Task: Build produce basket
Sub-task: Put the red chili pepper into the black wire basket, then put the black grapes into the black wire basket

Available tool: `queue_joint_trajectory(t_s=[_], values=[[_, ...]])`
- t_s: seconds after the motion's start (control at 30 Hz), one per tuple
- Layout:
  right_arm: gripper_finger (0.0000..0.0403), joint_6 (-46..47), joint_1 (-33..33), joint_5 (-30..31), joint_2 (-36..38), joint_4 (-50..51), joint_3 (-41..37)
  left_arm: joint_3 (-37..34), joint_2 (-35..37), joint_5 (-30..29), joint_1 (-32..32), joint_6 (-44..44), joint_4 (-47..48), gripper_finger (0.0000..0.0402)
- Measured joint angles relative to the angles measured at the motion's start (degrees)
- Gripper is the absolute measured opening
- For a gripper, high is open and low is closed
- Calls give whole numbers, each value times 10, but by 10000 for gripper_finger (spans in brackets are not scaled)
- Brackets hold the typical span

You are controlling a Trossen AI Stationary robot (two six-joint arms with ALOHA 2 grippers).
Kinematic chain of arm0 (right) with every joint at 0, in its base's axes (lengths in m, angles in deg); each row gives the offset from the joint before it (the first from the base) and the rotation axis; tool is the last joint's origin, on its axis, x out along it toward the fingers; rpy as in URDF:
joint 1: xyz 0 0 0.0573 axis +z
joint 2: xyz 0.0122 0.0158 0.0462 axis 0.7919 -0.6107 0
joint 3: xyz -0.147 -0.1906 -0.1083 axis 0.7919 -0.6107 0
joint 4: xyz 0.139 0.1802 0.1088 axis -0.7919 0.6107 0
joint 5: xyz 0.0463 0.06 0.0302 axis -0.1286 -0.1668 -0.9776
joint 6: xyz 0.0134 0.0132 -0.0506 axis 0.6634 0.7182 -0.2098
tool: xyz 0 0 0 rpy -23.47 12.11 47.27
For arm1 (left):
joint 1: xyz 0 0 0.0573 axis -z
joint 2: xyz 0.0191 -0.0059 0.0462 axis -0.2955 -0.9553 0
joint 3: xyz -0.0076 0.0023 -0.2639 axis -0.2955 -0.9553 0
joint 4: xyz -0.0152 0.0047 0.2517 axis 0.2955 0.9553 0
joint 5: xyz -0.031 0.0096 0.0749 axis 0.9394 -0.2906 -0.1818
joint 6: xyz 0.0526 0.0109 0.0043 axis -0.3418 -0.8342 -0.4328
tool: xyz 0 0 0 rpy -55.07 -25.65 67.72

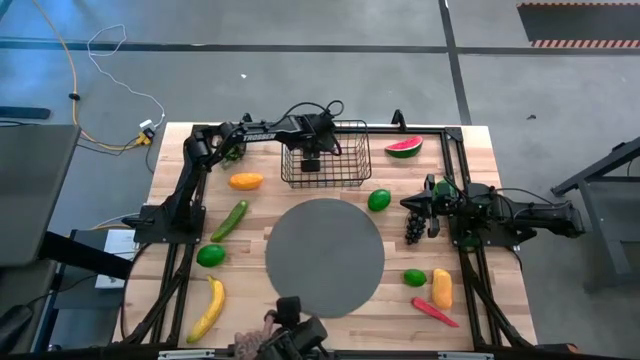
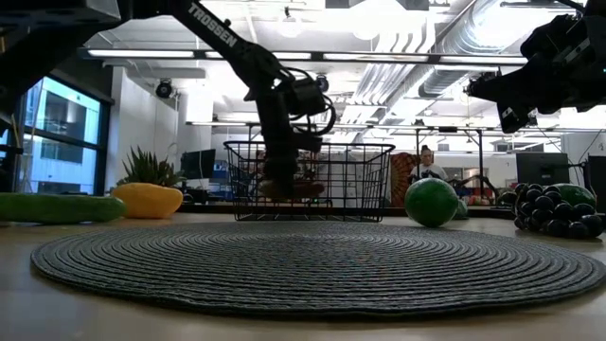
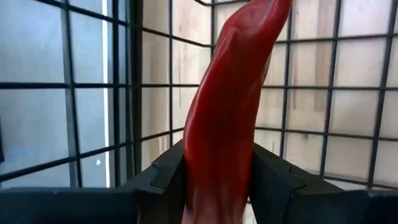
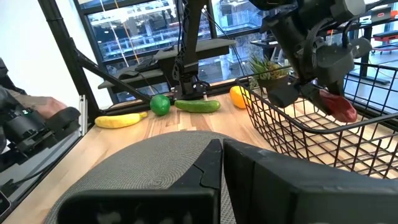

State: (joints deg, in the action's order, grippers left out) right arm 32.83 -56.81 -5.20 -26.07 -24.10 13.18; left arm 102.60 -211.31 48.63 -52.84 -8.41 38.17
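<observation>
The left gripper [image 3: 217, 180] is clamped on a red chilli [image 3: 233, 106], holding it inside the black wire basket [image 1: 345, 150] at the far side of the counter [image 1: 480, 150]. The right gripper [image 1: 432, 198] waits at the counter's right edge, its fingers shut, just beside the dark grapes [image 1: 414, 226]. The other produce lies scattered around the round grey mat [image 1: 325, 255]: watermelon slice [image 1: 404, 147], limes [image 1: 379, 200], cucumber [image 1: 229, 220] and banana [image 1: 207, 307].

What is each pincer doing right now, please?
Left pincer: closed on a chilli inside the basket.
Right pincer: by the grapes; closed.
</observation>
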Motion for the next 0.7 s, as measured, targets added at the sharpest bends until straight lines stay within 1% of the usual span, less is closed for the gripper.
queue_joint_trajectory(t_s=[0.1,0.23,0.33,0.53,0.7], values=[[0,0,0,0,0,0,0,0,0,-3,-2,0,5,130],[0,0,0,0,0,0,0,0,0,-3,-3,-7,12,146],[0,0,0,0,0,0,0,0,0,-6,-3,-26,14,164],[0,0,0,0,0,0,0,0,0,-29,-1,-23,29,209],[0,0,0,0,0,0,0,4,23,-36,9,-43,53,241]])
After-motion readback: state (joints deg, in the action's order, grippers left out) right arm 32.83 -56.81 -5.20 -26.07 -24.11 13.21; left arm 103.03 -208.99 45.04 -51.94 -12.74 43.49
